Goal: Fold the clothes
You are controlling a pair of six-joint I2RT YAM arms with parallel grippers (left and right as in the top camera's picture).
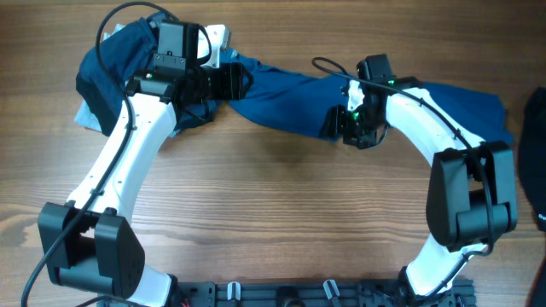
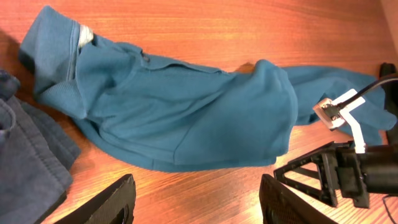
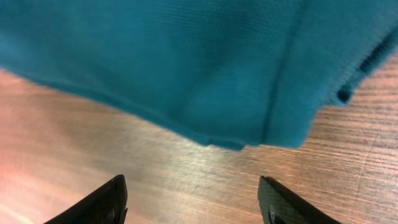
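Observation:
A teal-blue shirt (image 1: 290, 95) lies stretched across the back of the wooden table, bunched in the middle; it also shows in the left wrist view (image 2: 186, 106) and the right wrist view (image 3: 205, 62). My left gripper (image 1: 232, 81) is open and empty at the shirt's left part, its fingers (image 2: 199, 202) over bare wood just in front of the cloth. My right gripper (image 1: 345, 124) is open and empty, its fingers (image 3: 196, 202) above bare table just before the shirt's lower edge. A pile of darker navy clothes (image 1: 111, 64) lies at the back left.
Dark navy cloth (image 2: 28, 155) lies at the left of the left wrist view. My right arm's wrist (image 2: 348, 168) shows at the right there. A dark object (image 1: 533, 128) sits at the table's right edge. Bare wood (image 1: 273, 213) fills the front.

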